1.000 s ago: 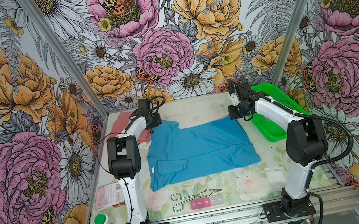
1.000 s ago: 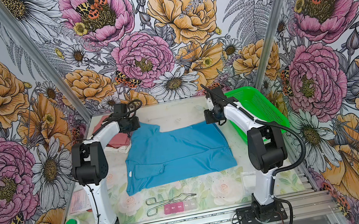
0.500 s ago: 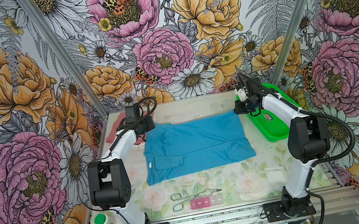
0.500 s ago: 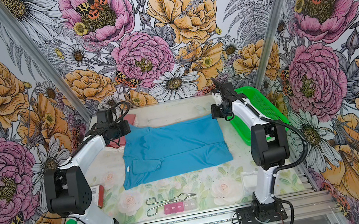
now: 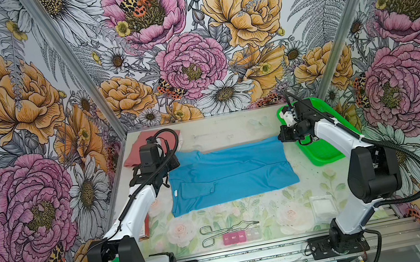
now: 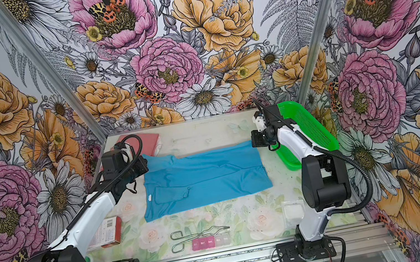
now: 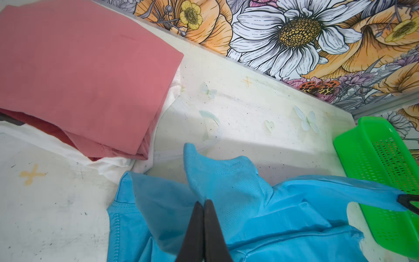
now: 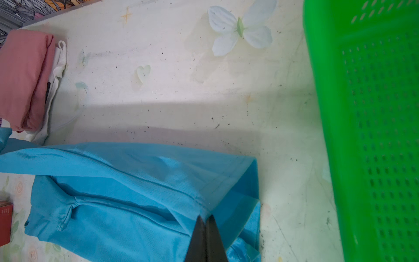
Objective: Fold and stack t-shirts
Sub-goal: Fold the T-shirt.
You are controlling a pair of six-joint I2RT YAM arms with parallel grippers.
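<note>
Since a second ago the left arm (image 5: 135, 209) has swung up and outward, and the blue t-shirt (image 5: 228, 175) has been drawn wider and straighter across the tabletop (image 5: 226, 131). In the left wrist view, the left pincer (image 7: 203, 202) is closed, its two dark fingers pressed together on a raised peak of blue cloth near the collar end. The right pincer (image 8: 205, 217) is likewise closed, pinching the hem corner at the opposite end. Between the two pincers the shirt's far edge runs taut and lifted well off the tabletop, casting a shadow beneath it. The rest of the shirt lies flat on the near side of both pincers, with one sleeve folded onto the body. Just beyond the left pincer, toward the back wall, a folded pink t-shirt (image 7: 79, 68) rests on a white t-shirt (image 7: 113, 163), which touches the blue cloth's corner. A green basket (image 8: 374, 113) stands just beside the right pincer on its outer side, apart from the shirt.
</note>
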